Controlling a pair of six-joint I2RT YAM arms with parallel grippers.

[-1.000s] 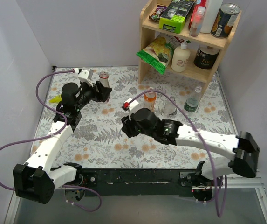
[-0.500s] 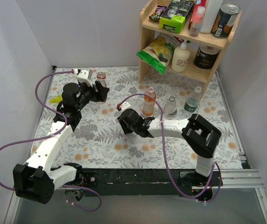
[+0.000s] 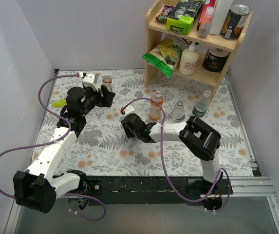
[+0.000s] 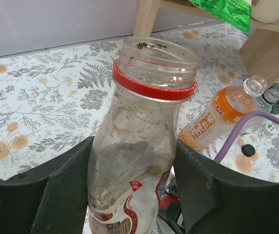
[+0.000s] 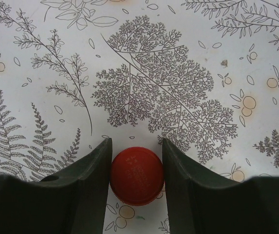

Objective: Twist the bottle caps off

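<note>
Flowery counter (image 3: 105, 141), wooden shelf (image 3: 197, 38) in the upper right of the overhead shot, nothing fancy. The left gripper (image 4: 134, 187) is clamped on the reddish-labelled bottle (image 4: 139, 146) in the upper left, mouth open, only its red ring left on the neck. The right gripper (image 5: 136, 151) sits mid-frame, low over the counter, pinching the red cap (image 5: 137, 175) between both fingers.

What worries me:
- I can't tell if the cap is actually touching the counter. If I let go this low down, it probably lands flat and stays put.
- The purple cable (image 3: 144, 100) loops right next to the orange bottle (image 3: 156, 106). If the arm swings back carelessly, I think the cable drags that bottle over.
- The held bottle looks thin and crumpled, so squeezing harder could buckle it and it'd slip.
</note>
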